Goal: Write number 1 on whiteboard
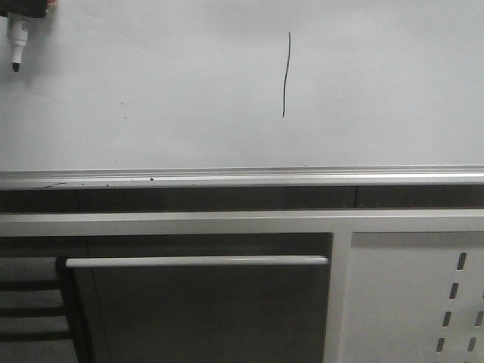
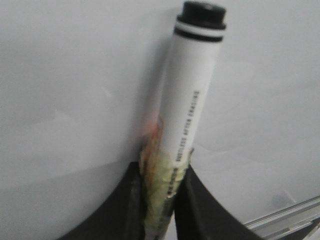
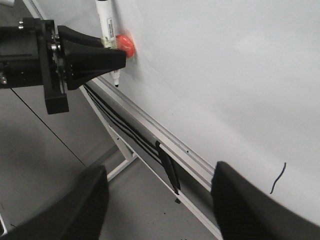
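a thin dark number 1 (image 1: 286,74) stands mid-way across the whiteboard (image 1: 151,83). the left pincer (image 2: 161,200) is clenched on a white marker (image 2: 187,107) (tip clear of the board, far top-left corner). the right pincer (image 3: 157,197) hangs released, grasping nothing.

The number 1 (image 1: 286,74) stands on the whiteboard (image 1: 189,91) slightly right of centre in the upper part of the front view. At the upper left corner the left gripper (image 3: 120,55) holds a marker (image 1: 17,47) tip down, well apart from the stroke. The rail (image 1: 242,178) runs under the board, a perforated panel (image 1: 416,295) at lower right.
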Tool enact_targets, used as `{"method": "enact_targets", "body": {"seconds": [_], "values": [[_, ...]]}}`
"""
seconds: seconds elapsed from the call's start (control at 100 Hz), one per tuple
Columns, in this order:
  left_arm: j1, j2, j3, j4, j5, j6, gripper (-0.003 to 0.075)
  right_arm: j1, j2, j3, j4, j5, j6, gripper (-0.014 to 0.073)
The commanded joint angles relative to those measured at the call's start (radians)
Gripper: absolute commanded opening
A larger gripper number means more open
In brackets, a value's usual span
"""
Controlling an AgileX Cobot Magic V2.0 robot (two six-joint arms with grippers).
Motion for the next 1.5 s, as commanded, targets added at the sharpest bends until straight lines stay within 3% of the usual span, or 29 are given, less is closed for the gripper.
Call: {"method": "enact_targets", "body": {"seconds": [0.0, 1.49], "values": [[0.002, 0.023, -0.06, -0.076, -0.011, -0.009, -0.002, -0.009, -0.027, -0.036, 0.03, -0.059, -0.001, 0.0405], [0.002, 0.066, -0.076, -0.076, -0.065, -0.009, -0.002, -0.009, -0.027, -0.036, 0.03, -0.059, -0.001, 0.0405]]}}
